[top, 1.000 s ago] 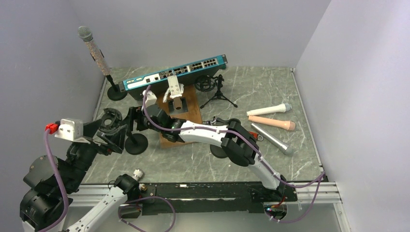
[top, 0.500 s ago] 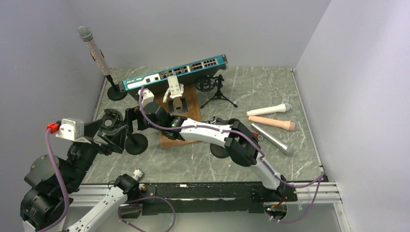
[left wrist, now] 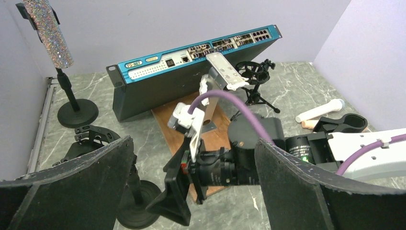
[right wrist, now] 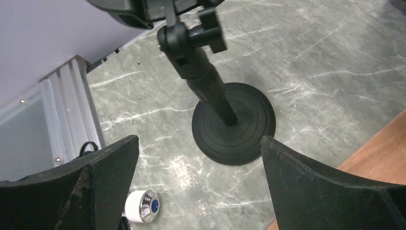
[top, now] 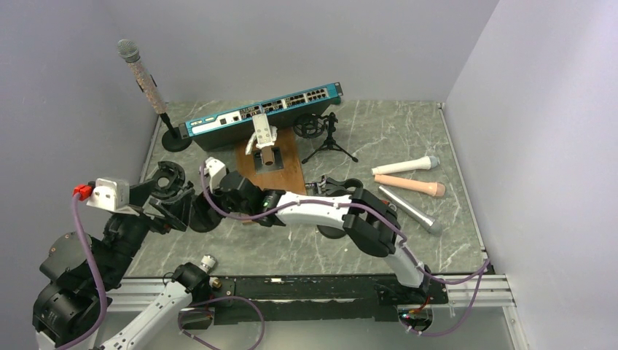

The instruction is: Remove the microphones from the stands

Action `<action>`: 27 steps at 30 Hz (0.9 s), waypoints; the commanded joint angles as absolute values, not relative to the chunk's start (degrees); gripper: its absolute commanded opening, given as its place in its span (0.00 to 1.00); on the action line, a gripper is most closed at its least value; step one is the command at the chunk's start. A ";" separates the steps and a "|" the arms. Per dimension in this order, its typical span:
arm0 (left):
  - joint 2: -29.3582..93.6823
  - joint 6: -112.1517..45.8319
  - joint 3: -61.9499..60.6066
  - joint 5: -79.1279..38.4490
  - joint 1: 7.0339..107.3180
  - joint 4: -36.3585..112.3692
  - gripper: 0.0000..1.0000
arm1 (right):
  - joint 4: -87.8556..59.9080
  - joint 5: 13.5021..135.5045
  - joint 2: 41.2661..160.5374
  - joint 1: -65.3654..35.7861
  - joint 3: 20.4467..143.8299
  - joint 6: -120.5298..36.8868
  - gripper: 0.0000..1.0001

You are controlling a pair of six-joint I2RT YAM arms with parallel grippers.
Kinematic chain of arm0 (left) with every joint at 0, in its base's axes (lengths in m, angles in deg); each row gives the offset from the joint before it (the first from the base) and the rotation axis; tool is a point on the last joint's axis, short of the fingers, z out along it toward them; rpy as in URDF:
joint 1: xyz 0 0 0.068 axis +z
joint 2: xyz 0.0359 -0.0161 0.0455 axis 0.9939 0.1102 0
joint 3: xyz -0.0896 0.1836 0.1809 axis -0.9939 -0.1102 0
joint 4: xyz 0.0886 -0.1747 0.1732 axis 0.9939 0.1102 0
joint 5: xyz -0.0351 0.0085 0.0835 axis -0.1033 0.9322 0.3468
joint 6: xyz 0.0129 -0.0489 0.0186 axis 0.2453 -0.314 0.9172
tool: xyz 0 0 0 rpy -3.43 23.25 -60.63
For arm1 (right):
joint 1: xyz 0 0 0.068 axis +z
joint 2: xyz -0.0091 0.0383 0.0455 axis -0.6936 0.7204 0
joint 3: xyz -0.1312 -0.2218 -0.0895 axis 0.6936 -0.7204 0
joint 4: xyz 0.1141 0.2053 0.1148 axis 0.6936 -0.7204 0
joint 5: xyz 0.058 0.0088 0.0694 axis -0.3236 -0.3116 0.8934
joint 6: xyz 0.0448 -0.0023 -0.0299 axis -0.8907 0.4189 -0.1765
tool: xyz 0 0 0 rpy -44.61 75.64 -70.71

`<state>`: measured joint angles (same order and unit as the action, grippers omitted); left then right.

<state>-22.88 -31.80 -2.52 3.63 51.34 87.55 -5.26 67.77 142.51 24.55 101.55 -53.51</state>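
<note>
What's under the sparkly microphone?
The sparkly microphone sits on a thin black pole that ends in a round black base on the marble table. Its clip is mostly hidden behind the microphone.

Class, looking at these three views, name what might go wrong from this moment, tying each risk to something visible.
The right gripper, open, points at the near stand, whose clip looks empty, while the glitter microphone sits clipped far back: it may grab the wrong stand. The left gripper hangs open well above it, so the two could collide if the left one comes down.
</note>
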 commanded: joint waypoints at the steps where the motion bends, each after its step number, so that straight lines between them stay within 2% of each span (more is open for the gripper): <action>1: -22.30 -31.96 -2.70 3.12 51.08 85.15 0.99 | -3.37 61.68 146.54 26.82 106.46 -46.69 0.99; 8: -22.67 -31.74 -2.60 3.75 51.14 85.45 0.99 | -3.96 45.35 155.05 29.38 118.69 -42.52 0.96; 14: -23.49 -31.54 -2.03 4.60 51.07 86.25 0.99 | -1.56 44.00 158.81 29.38 123.05 -40.90 0.80; 16: -23.93 -31.66 -2.24 5.04 51.08 86.28 0.99 | -0.45 43.57 158.86 29.38 122.58 -40.39 0.69; 18: -24.02 -31.58 -2.50 4.62 51.07 86.25 0.99 | -0.36 42.92 158.66 29.39 122.38 -39.92 0.54; 22: -23.45 -31.78 -1.42 4.05 51.13 87.11 0.99 | -0.64 42.90 157.13 29.38 121.63 -39.59 0.18; 24: -23.24 -32.00 -0.75 4.35 51.07 87.37 0.99 | -3.71 44.36 155.44 29.47 122.42 -40.34 0.04; 25: -23.33 -31.98 -0.50 4.36 51.07 87.31 0.99 | -5.07 45.44 154.02 29.49 122.29 -41.14 0.00; 27: -23.38 -31.76 0.09 4.79 51.07 87.09 0.99 | -5.63 47.89 149.93 29.59 118.50 -42.84 0.00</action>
<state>-23.17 -31.78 -2.38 4.17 51.34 88.12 -4.60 44.89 158.56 29.51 120.17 -40.72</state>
